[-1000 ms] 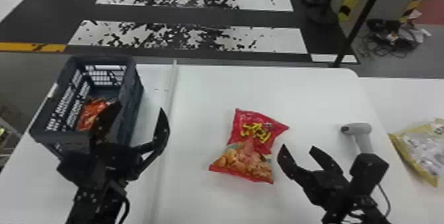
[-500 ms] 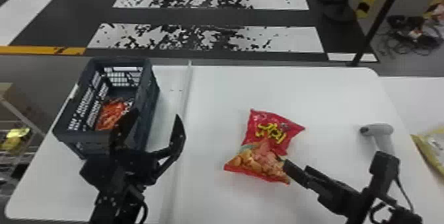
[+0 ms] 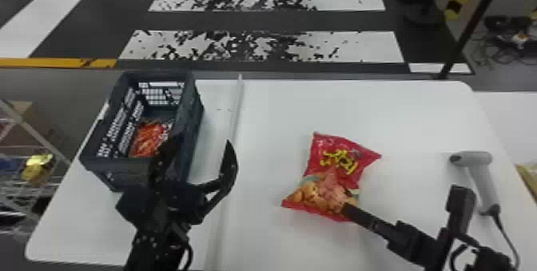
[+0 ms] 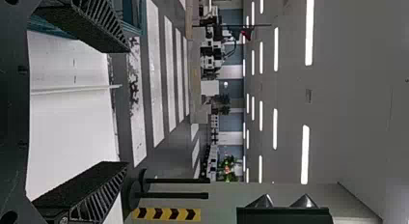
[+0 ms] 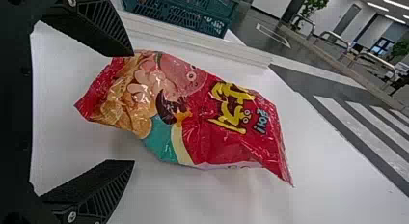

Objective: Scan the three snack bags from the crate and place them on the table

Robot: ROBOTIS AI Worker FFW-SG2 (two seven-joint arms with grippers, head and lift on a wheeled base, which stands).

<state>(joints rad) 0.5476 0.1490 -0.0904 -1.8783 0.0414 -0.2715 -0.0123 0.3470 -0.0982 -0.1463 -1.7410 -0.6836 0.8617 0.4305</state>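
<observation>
While the head view takes in the whole table (image 3: 275, 110), the right wrist view gives the close face of the red snack bag (image 3: 335, 170), its crinkled film and the golden pieces printed at the end nearest that wrist. The bag lies flat on the white top, to the right of the pale strip (image 3: 239, 94). The head view also gives the grey scanner (image 3: 482, 174) beyond the bag's right side, and the dark crate (image 3: 132, 173) on the left, with what is probably an orange-red bag (image 3: 147, 140) inside.

The right gripper (image 3: 404, 199) stands widely parted at the printed-pieces end of the red bag; one fingertip overlaps its corner in the head view, though I cannot tell whether they touch. It grips nothing. The left gripper (image 3: 200, 142), beside the crate, is also spread wide and empty; its own wrist view looks out past the table to the striped floor (image 4: 153, 79) and ceiling lights (image 4: 308, 31).
</observation>
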